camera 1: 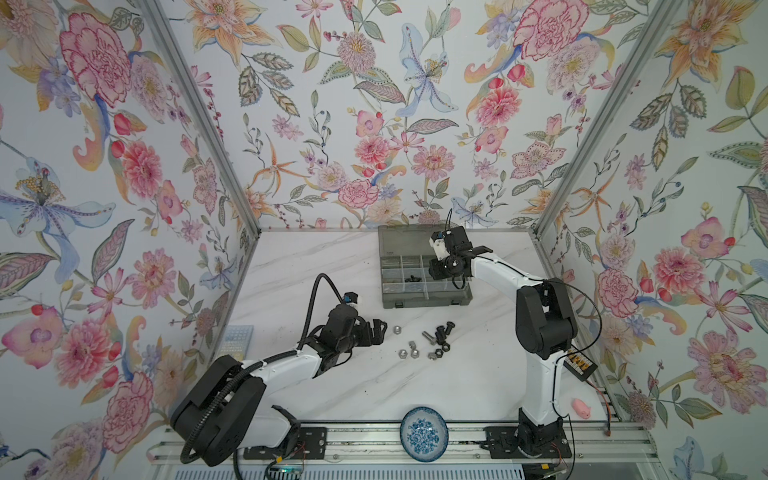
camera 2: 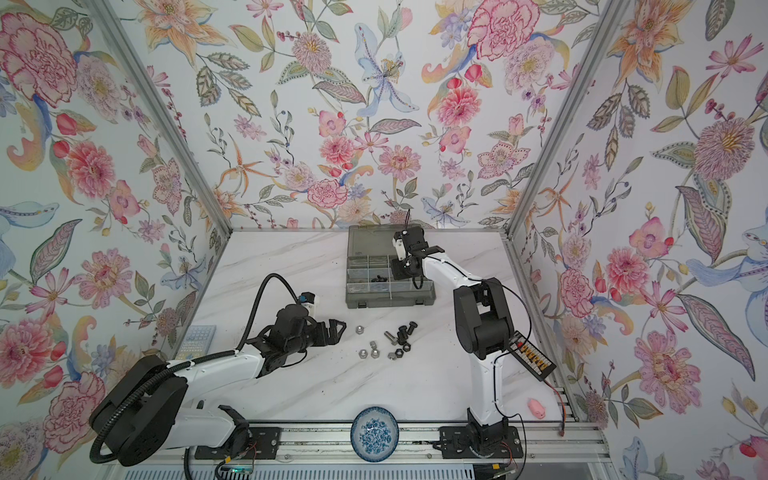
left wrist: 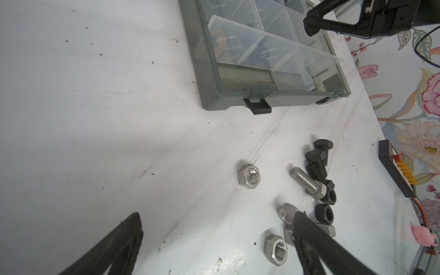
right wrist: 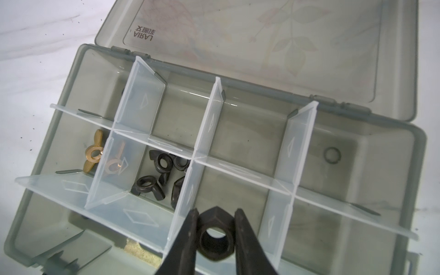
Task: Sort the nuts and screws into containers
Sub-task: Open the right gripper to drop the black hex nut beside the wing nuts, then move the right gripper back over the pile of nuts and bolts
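We see one black hex nut [right wrist: 215, 220] gripped between the right fingers [right wrist: 184, 240], over the grey translucent plastic organiser box [right wrist: 95, 81], beside its compartment with black winged nuts [right wrist: 156, 190]. On the white marble counter [camera 1: 415, 386] lie loose silver nuts [camera 1: 402, 353] and black and silver screws [camera 1: 440, 331]; just beside them the left fingers [left wrist: 107, 252] stand wide apart, holding nothing.

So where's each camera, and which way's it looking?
Both top views: high up, looking forward and down at the white marble table; left arm and right arm show.
Left wrist: on the left arm, looking past the open left tool at silver and black nuts and bolts.
Right wrist: above the grey translucent plastic organiser box, right tool holding a black hex nut.
Both wrist views share the box.
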